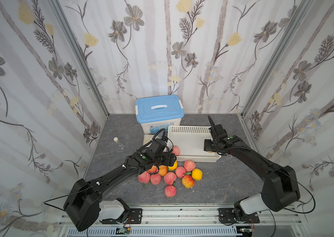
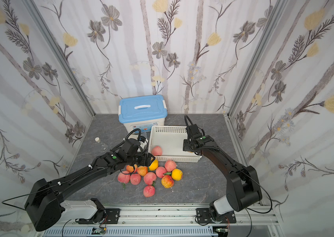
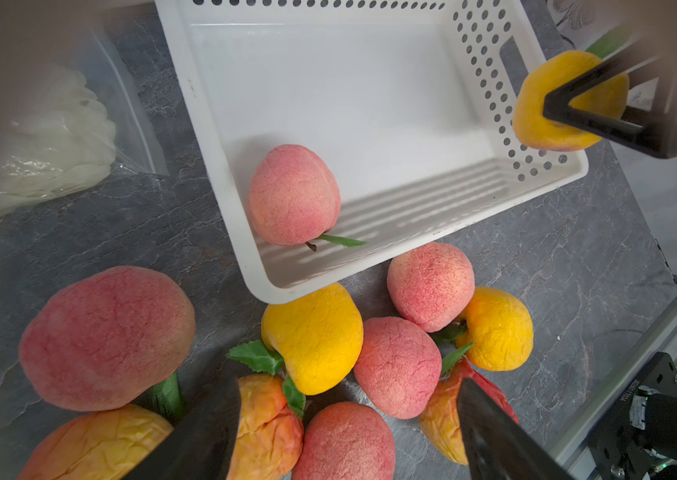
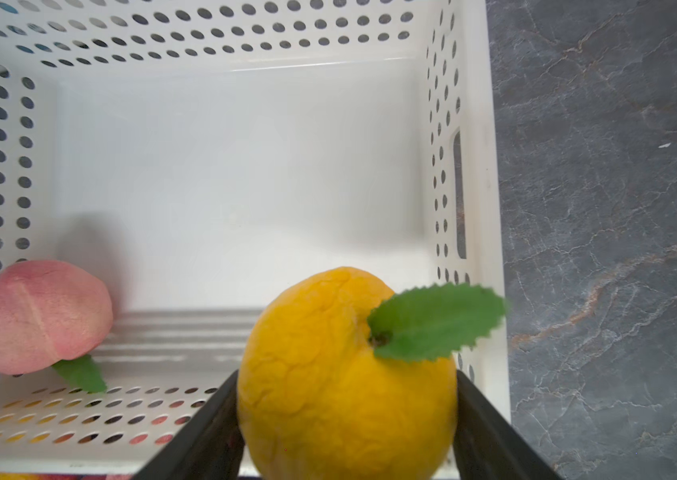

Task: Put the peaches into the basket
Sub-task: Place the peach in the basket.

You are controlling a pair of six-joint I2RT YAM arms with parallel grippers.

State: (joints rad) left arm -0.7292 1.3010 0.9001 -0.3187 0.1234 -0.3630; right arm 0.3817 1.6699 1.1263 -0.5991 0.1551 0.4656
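Yellow peach (image 4: 328, 399) clamped in right pincer (image 4: 346, 376), over basket (image 4: 490, 199) corner.

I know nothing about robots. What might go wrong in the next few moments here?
1. The right gripper holds a yellow peach close to the end wall of the basket; released there, it might hit the rim and roll out.
2. The left gripper hangs open over tightly clustered peaches; closing could knock neighbours away.

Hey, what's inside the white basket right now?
One pink peach lies in a corner of the basket. The right claw holds a yellow peach over its rim, covering the floor beneath. The rest shows bare.
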